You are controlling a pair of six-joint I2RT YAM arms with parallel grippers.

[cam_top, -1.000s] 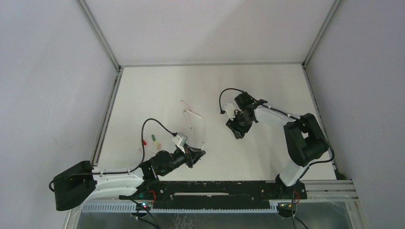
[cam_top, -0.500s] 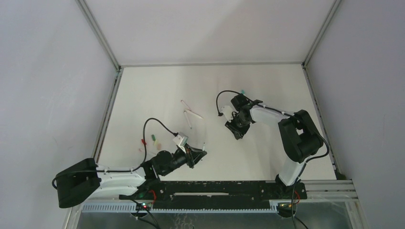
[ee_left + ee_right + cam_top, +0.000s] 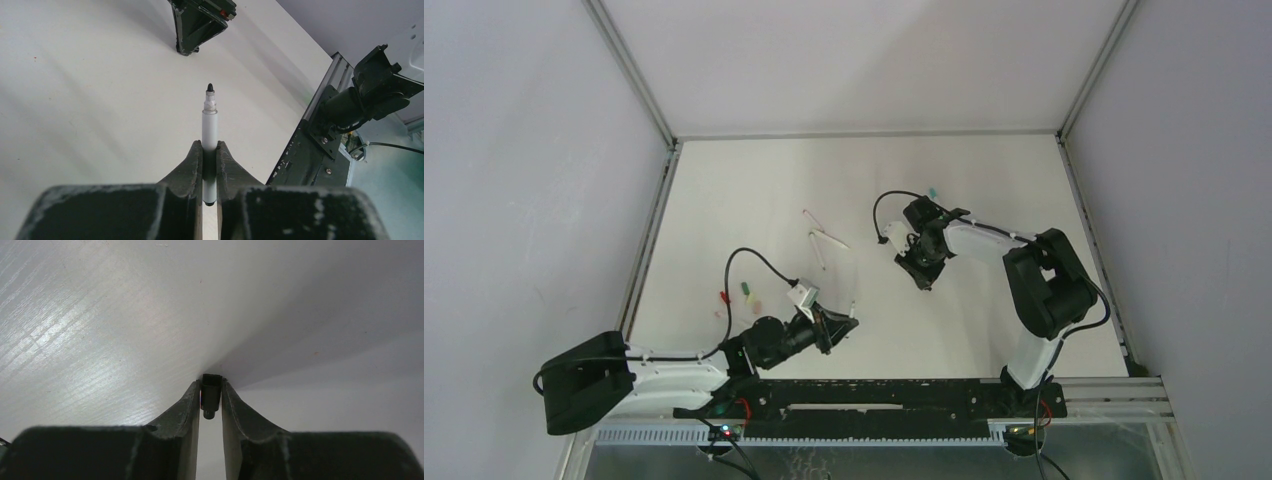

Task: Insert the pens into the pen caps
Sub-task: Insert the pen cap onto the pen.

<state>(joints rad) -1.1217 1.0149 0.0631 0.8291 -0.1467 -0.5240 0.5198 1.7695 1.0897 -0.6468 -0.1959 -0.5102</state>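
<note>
My left gripper (image 3: pixel 210 150) is shut on a white pen (image 3: pixel 209 125) whose black tip points away from the wrist. In the top view this gripper (image 3: pixel 842 322) hovers near the front of the table, the pen (image 3: pixel 851 306) sticking out of it. My right gripper (image 3: pixel 211 387) points down at the table with a short black pen cap (image 3: pixel 211 389) pinched between its fingertips. From above it (image 3: pixel 922 280) stands at mid-table, to the right. Three more pens (image 3: pixel 826 238) lie left of it. A teal cap (image 3: pixel 932 192) lies behind the right arm.
Red (image 3: pixel 724 297), yellow-green (image 3: pixel 746 289) and pink (image 3: pixel 755 305) caps lie together near the left rail (image 3: pixel 649 240). The black base bar (image 3: pixel 874 395) runs along the near edge. The right gripper (image 3: pixel 197 25) shows at the top of the left wrist view.
The right gripper's jaws have closed in on the black cap, and that arm has lowered slightly. The left arm and its pen have not moved.
</note>
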